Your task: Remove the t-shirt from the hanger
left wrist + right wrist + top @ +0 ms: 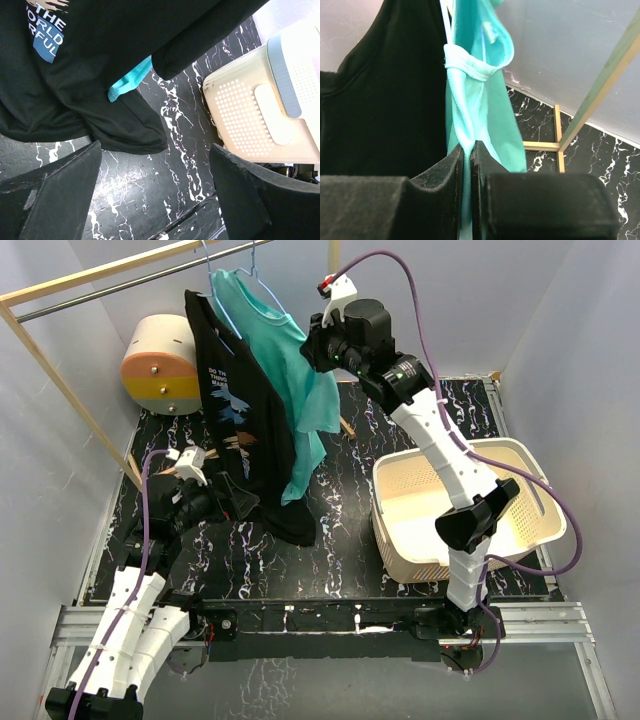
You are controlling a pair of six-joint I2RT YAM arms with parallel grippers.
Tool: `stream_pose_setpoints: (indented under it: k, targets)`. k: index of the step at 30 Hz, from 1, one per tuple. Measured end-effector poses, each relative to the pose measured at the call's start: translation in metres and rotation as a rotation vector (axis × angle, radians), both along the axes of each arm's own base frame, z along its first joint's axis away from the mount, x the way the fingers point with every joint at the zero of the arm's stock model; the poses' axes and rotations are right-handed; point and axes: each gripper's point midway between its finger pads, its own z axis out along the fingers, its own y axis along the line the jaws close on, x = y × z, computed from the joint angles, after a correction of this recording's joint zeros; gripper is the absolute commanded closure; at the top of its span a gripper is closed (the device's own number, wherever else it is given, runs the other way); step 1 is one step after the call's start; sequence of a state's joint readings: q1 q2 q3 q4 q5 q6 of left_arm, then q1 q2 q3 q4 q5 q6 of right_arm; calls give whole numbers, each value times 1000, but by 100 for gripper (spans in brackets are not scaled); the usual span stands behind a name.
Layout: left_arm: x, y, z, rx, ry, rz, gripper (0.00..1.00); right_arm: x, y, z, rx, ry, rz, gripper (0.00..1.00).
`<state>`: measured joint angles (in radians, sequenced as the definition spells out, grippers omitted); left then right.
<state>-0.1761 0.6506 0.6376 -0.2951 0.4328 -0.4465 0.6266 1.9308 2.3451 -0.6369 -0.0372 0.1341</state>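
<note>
A teal t-shirt (305,375) hangs on a light blue wire hanger (232,285) from the rail, with a black printed t-shirt (245,430) hanging in front of it to the left. My right gripper (312,345) is shut on a bunched fold of the teal t-shirt (490,100) just below its collar, beside the hanger wire (446,25); in the right wrist view the gripper (468,146) pinches the cloth. My left gripper (235,502) is open and empty, low by the black t-shirt's hem (100,75). Its jaws (155,148) stand wide apart above the table.
A cream perforated basket (520,455) stands at the right and also shows in the left wrist view (240,115). A metal rail (120,285) on a wooden frame crosses the top left. A round cream, orange and yellow object (160,365) sits at the back left.
</note>
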Motion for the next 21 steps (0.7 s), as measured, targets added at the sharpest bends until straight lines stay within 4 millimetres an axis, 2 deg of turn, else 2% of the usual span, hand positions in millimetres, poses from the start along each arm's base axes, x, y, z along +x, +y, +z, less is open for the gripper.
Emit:
stream_pose_setpoints:
  k: [4,9,12,16,21]
  targets:
    - [-1,-1,0,0,-2,-3,27,8,-6,2,21,-11,-21,92]
    - [-2,0,4,-2,-17,-1,29,9,-7,2,55,-25,-32,92]
    - [-2,0,5,-2,-23,0,29,6,-10,10,88,-41,-41,92]
    - [-2,0,6,-3,-29,1,27,4,-15,31,159,-90,-66,92]
    - [-3,1,9,-4,-40,3,24,-4,-26,77,280,-174,-96,92]
